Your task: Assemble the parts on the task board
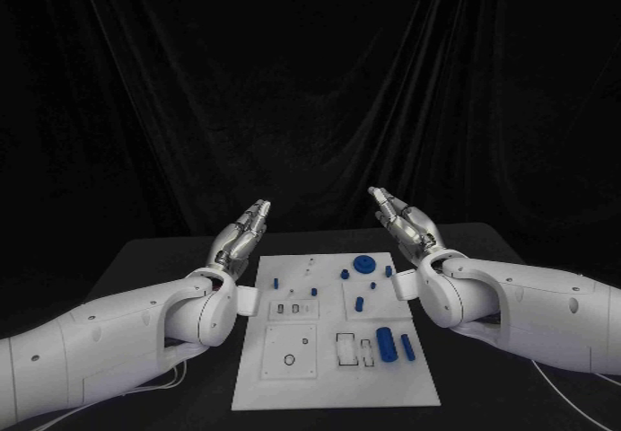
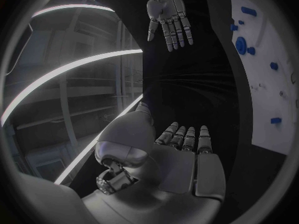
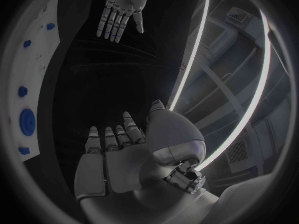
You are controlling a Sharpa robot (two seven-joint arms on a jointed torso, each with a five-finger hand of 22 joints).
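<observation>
Well, my left hand and right hand hover flat, fingers straight, holding nothing, either side of the white task board. Its blue parts lie untouched; I'd reach down slowly, picking one at a time.

Both hands raised, empty, fingers straight.

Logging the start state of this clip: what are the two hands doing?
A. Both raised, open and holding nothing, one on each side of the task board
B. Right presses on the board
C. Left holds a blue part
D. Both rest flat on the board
A: the left hand and right hand are raised with straight fingers beside the task board, and the blue parts lie untouched on it.
</observation>
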